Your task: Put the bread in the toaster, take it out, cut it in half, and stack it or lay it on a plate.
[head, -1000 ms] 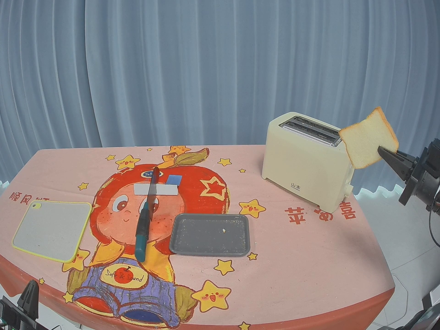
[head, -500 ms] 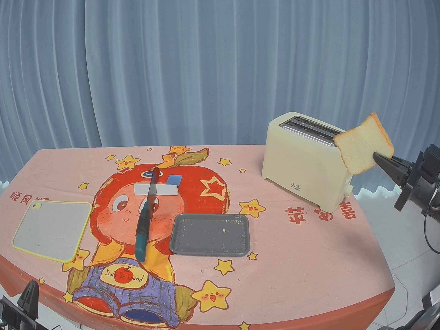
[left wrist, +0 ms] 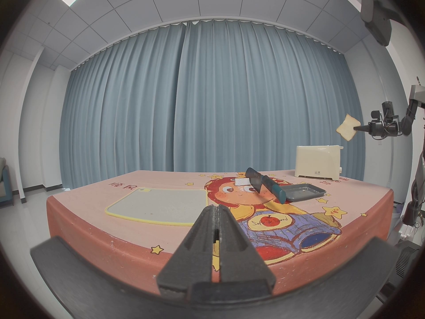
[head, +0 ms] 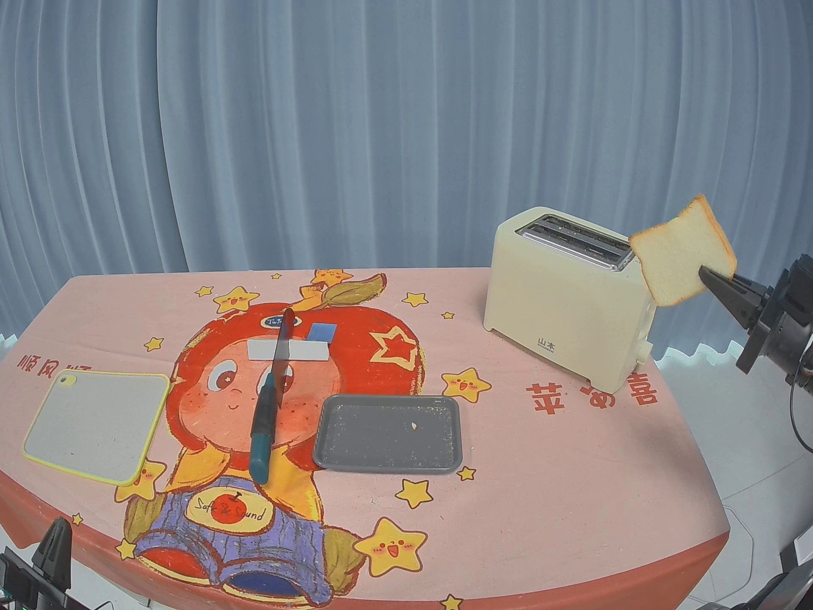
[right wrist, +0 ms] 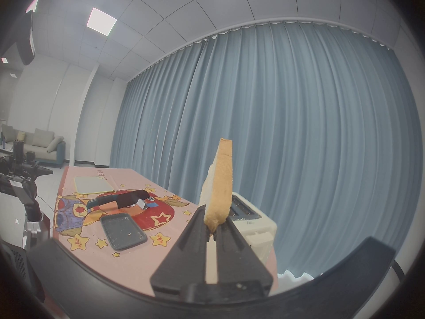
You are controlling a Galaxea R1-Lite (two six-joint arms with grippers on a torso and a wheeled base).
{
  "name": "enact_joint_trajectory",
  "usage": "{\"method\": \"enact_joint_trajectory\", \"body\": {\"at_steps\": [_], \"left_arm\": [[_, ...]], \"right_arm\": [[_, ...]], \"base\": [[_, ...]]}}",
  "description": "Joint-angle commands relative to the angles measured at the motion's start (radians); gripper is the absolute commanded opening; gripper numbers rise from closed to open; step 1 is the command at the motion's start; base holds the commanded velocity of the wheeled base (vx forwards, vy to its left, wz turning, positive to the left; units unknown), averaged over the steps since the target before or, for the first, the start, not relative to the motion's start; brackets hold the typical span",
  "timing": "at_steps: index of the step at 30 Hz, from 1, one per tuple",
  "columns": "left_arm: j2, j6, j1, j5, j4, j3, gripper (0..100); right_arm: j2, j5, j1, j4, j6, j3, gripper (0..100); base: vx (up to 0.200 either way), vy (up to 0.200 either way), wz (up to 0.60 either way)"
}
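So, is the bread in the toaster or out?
Out. The bread hangs in the air beside the toaster, clear of its slots, a corner pinched in the jaws of the right gripper.

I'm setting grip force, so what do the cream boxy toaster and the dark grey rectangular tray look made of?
Cream boxy toaster: probably plastic shell, smooth, satin; its top slot frame looks like shiny metal. Dark grey rectangular tray: matte, thin raised rim; plastic or coated metal, I cannot tell which.
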Motion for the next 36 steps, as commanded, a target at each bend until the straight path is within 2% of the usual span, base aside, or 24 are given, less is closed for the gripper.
{"method": "enact_joint_trajectory", "body": {"at_steps": [1, 12, 36], "left_arm": [[-0.016, 0.000, 0.000, 0.000, -0.001, 0.018, 0], [-0.016, 0.000, 0.000, 0.000, 0.000, 0.018, 0], [-0.016, 0.000, 0.000, 0.000, -0.001, 0.018, 0]], "right_arm": [[0.001, 0.002, -0.015, 0.000, 0.000, -0.029, 0], [0.058, -0.001, -0.018, 0.003, 0.002, -0.139, 0], [0.153, -0.001, -0.032, 0.013, 0.000, -0.316, 0]], "base": [[0.000, 0.000, 0.00], [0.000, 0.000, 0.00], [0.000, 0.000, 0.00]]}}
